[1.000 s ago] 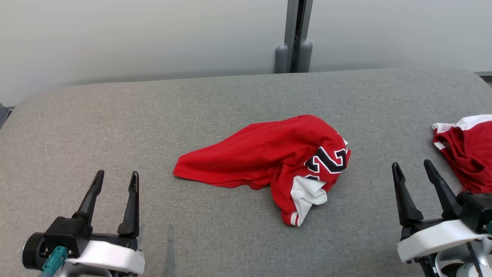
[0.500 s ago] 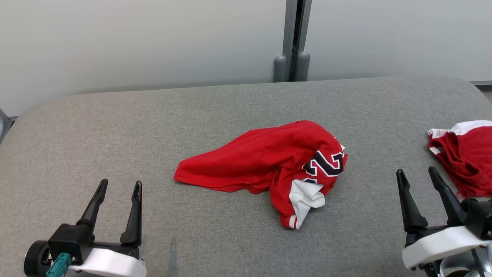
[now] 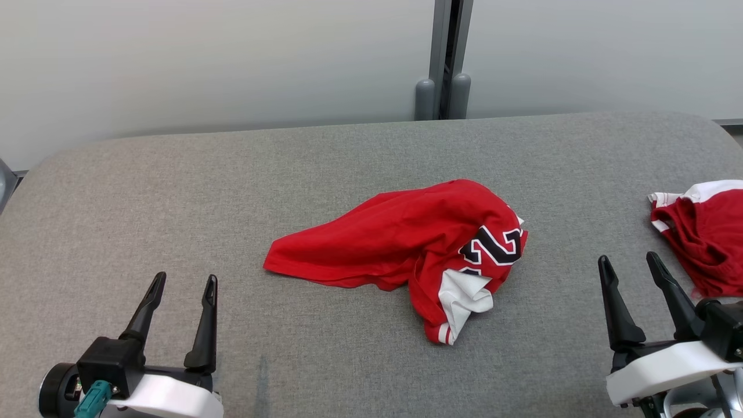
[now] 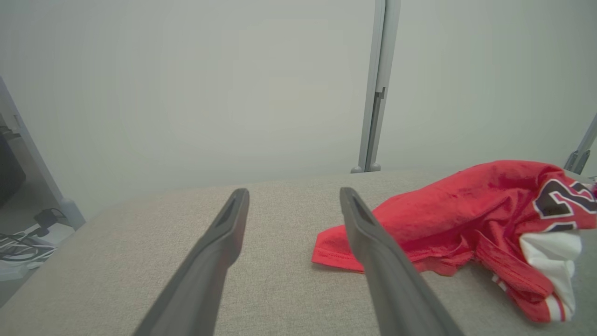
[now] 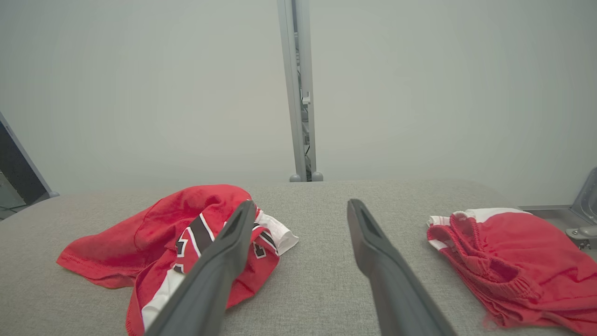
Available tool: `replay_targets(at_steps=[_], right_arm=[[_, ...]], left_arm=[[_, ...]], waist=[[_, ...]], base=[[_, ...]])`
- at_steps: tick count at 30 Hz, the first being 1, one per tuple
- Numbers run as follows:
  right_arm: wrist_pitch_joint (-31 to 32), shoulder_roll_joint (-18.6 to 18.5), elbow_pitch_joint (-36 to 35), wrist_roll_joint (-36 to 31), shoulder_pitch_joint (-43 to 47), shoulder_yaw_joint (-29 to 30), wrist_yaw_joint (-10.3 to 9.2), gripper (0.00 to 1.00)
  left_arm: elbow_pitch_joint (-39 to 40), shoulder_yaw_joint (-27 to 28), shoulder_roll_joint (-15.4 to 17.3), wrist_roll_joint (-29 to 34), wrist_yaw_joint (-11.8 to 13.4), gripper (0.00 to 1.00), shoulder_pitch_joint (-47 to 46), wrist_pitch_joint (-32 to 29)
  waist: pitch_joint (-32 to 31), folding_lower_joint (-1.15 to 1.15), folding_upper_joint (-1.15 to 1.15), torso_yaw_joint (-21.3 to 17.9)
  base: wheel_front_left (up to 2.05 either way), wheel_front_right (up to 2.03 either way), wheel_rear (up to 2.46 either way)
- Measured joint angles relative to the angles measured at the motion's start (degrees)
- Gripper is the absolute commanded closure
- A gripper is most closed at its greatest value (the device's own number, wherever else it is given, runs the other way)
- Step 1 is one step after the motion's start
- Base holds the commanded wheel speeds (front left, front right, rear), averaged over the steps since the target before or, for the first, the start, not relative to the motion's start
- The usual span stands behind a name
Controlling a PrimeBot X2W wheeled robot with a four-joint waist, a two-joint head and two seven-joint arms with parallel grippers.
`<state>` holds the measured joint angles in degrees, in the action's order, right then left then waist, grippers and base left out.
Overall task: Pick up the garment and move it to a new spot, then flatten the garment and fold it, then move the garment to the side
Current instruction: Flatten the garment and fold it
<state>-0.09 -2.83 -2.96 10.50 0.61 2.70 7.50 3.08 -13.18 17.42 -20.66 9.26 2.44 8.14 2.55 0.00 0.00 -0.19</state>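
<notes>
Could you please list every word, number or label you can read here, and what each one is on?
"2" (probably): black print with white edging on the red jersey. The cloth is crumpled, so the rest of the print is hidden.
Other garment: no text to be seen.

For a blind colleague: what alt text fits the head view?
A crumpled red jersey with black lettering lies in the middle of a grey table. The left gripper and right gripper stand open at the near corners; a second red garment lies at the right edge.
</notes>
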Motion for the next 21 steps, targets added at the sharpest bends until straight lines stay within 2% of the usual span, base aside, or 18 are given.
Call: replay_targets(at_steps=[6,10,16,21], right_arm=[[-0.1,0.0,-0.1,0.2,0.0,-0.1,0.00,0.00],[-0.1,0.0,-0.3,0.4,-0.4,-0.5,0.00,0.00],[-0.1,0.0,-0.5,0.5,-1.7,-1.5,0.00,0.00],[-0.7,0.0,-0.2,1.2,-3.4,-2.5,0.00,0.00]], left_arm=[[0.3,-0.9,0.2,0.0,0.2,0.00,-0.6,-0.6],[-0.1,-4.2,0.0,-0.7,-2.7,0.00,-3.3,-5.0],[-4.3,-10.3,-0.6,-2.6,-8.9,0.00,-8.1,-12.7],[-9.3,-13.8,-1.7,-3.0,-12.5,0.00,-13.3,-15.9]], waist=[[0.4,0.00,0.00,0.0],[1.6,0.00,0.00,-0.2],[4.2,0.00,0.00,-1.4],[7.2,0.00,0.00,-3.3]], base=[[0.00,0.00,0.00],[0.00,0.00,0.00],[0.00,0.00,0.00],[0.00,0.00,0.00]])
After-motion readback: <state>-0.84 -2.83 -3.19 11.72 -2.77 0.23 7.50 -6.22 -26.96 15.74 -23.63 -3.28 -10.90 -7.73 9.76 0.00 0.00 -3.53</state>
